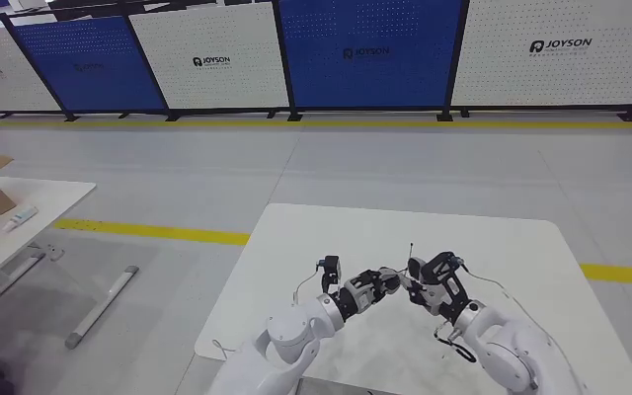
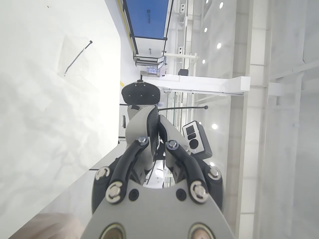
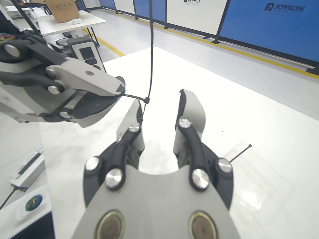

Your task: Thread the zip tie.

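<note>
A black zip tie is held above the white table. My left gripper is shut on one end of it. A small block on the tie sits just past those fingertips, and from there the long strap rises straight up. In the left wrist view the strap runs out from the shut fingers. My right gripper is open, and one finger is right beside the block. In the top view both grippers meet mid-table under the strap.
A second black zip tie lies on a clear plastic sheet on the table. A grey box with a cable sits by the table's near edge. A side table with a cardboard box stands across the floor.
</note>
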`<state>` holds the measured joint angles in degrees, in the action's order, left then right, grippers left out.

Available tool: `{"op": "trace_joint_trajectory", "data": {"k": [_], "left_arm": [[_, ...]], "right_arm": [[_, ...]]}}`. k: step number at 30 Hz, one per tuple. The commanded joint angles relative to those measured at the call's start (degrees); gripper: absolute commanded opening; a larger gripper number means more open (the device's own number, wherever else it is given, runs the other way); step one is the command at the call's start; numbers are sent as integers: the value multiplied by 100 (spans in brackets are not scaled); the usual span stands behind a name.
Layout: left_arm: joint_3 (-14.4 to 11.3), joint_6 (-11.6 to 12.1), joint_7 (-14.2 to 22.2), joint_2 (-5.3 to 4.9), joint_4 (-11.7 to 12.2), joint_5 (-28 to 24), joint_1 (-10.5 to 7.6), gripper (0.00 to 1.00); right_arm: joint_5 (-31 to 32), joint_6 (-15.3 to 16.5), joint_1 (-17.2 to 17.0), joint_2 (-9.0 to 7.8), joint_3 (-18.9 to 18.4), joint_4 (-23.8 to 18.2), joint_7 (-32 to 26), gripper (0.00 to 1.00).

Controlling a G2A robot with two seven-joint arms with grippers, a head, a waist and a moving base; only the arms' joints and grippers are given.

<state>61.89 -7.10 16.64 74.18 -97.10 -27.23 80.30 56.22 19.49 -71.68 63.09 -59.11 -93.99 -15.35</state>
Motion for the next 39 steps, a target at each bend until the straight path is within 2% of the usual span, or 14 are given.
{"op": "trace_joint_trajectory", "data": {"k": [1,7,10,19,22,38,39], "left_arm": [[-9,5,-9,-3,6,2,-3,0],[-39,32,-8,-10,20,12,-22,0],[-53,42,-9,-12,27,11,-33,0],[-82,150,-37,-24,30,62,-44,0],[-92,160,-38,-28,16,72,-44,0],[-118,277,-46,-50,-45,78,-28,0],[-119,277,-50,-51,-45,81,-29,0]], "right_arm": [[-7,-1,2,0,16,-7,21,21],[-87,-1,9,-29,69,-44,36,20],[-101,-1,13,-45,79,-50,27,15],[-243,-1,33,-79,104,-23,64,12],[-285,-1,48,-88,102,4,73,0],[-365,-1,78,-127,151,28,27,0],[-377,-1,84,-129,157,31,23,3]]}}
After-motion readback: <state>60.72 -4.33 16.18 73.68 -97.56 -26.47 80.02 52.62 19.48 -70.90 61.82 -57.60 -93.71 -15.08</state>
